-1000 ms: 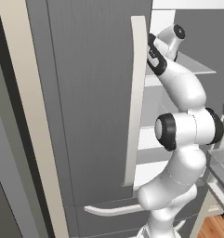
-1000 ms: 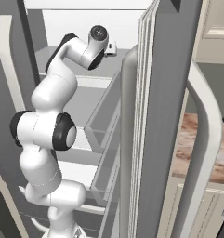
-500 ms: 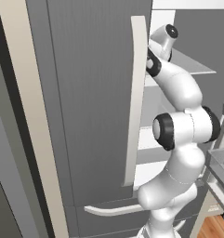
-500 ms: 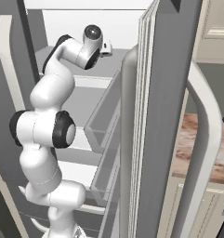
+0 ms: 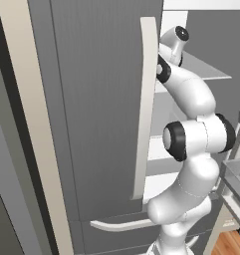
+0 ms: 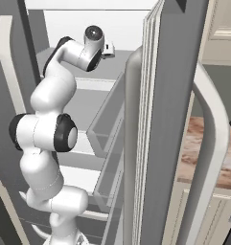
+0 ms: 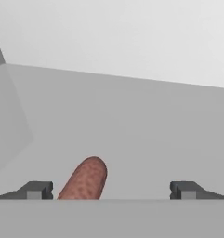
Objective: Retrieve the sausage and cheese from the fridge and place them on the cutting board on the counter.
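In the hand view the sausage [image 7: 85, 180], a reddish-brown speckled rod, lies on a pale fridge shelf [image 7: 132, 130]. Its rounded end pokes up between my fingertips, nearer the left one [image 7: 36, 189]. My gripper [image 7: 111, 190] is open, with the jaws wide apart and nothing held. The fridge [image 5: 96, 109] is dark grey, with its left door closed and its right door [image 6: 169, 119] swung open. My arm [image 6: 64, 62] reaches into the upper shelf area. The cheese and the cutting board are out of view. A strip of the mottled counter [image 6: 203, 153] shows past the open door.
The long off-white handle [image 5: 145, 104] of the closed left door stands close beside my arm. Clear bins [image 6: 107, 129] line the inside of the open door, just right of the arm. Pale shelves [image 6: 83, 158] lie below, and a drawer handle [image 5: 121, 225] curves near the base.
The arm has swung to the left, carrying the hand sideways over the upper shelf. The jaws have stayed wide apart.
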{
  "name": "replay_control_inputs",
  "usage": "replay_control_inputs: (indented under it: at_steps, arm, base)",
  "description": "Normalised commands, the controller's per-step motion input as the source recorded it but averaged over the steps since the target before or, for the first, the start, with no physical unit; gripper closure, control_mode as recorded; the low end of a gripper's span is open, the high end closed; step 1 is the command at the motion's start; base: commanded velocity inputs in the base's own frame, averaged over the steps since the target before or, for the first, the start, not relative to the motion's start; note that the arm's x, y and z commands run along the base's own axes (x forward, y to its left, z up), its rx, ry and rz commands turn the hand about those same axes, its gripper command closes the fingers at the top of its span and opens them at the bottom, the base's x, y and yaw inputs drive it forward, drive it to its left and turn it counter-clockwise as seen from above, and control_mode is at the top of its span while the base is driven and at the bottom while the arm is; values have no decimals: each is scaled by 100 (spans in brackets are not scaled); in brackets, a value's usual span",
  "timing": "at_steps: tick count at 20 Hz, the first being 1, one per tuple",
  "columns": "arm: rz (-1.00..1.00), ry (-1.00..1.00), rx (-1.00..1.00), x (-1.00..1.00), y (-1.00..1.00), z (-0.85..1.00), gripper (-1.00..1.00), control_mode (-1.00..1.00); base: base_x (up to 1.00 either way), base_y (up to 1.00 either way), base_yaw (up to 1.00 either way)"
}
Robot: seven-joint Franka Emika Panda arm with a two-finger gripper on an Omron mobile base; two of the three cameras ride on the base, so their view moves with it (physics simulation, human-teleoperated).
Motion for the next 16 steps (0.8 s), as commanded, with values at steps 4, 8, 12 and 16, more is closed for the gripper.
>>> replay_control_inputs:
  at_steps: [4,8,12,16]
  arm:
    - [0,0,0,-6,4,-14,-100,-100]
    - [0,0,0,-19,12,-23,-100,-100]
    - [0,0,0,-16,10,-26,-100,-100]
    - [0,0,0,0,11,-25,-100,-100]
  base:
    - [0,0,0]
    - [0,0,0]
    - [0,0,0]
    - [0,0,0]
